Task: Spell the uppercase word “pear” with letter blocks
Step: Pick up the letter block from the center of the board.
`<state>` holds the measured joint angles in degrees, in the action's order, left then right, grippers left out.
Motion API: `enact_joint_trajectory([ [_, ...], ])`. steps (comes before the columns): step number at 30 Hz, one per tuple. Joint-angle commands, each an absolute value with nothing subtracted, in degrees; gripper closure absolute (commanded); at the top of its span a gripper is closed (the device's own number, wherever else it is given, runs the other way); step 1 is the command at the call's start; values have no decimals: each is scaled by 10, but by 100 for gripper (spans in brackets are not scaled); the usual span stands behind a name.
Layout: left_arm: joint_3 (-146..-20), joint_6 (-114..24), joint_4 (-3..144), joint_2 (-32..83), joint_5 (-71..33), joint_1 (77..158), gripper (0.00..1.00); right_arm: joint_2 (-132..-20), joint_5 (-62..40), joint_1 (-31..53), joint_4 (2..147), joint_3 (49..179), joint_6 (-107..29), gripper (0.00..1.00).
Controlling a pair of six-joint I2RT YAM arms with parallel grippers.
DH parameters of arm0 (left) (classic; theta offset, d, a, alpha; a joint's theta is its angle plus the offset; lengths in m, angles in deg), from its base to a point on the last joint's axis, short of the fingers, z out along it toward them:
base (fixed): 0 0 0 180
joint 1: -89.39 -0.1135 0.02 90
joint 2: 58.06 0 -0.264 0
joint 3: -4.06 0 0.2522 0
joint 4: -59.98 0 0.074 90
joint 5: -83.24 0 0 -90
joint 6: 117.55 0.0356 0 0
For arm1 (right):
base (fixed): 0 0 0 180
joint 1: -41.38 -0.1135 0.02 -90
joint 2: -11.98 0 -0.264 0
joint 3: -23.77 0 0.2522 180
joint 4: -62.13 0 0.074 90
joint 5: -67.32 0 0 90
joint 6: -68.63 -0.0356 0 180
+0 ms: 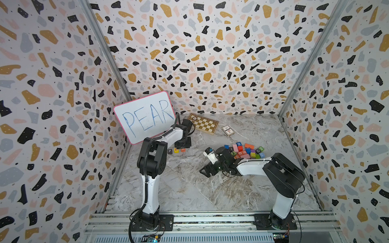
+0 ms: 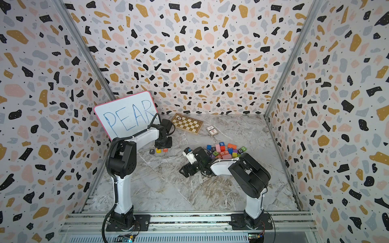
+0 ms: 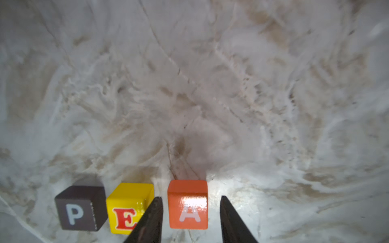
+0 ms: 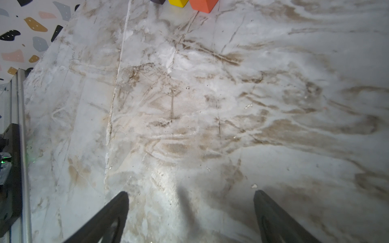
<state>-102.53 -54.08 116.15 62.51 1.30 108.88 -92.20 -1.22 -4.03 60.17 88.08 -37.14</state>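
Scanning the marble table (image 1: 210,189): block pile (image 1: 252,155) at right, short row at left — P block (image 3: 80,208), E block (image 3: 126,208), A block (image 3: 188,210) in order. My left pincer (image 3: 190,197) straddles A, spread, a gap either side, pinching nothing. My right pincer (image 4: 191,192), spread and empty, is nearer the pile; the R block (image 1: 244,152) lies there, right of it and farther off. Only the top views show R; only the left wrist view shows the gaps.

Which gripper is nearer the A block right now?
Left. The left gripper straddles the A block, a jaw on either side with small gaps. The right gripper hangs open over bare table, well away from it.
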Motion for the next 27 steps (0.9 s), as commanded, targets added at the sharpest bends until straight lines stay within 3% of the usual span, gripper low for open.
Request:
enact_joint_trajectory([
  [1,-1055,-539,1186,595,21,1088,53,-879,-17,-43,642,906,-371,6],
  [5,-1025,-553,1188,543,22,1104,45,-838,-64,-30,701,910,-375,7],
  [10,-942,-559,1162,453,16,1146,36,-793,-123,20,786,901,-404,16],
  [17,-838,-581,1103,364,-55,1189,22,-723,-190,137,839,865,-436,23],
  [22,-840,-581,1100,361,-87,1228,12,-742,-212,219,850,872,-381,33],
  [27,-848,-562,1104,365,-112,1246,7,-781,-251,234,856,897,-358,39],
])
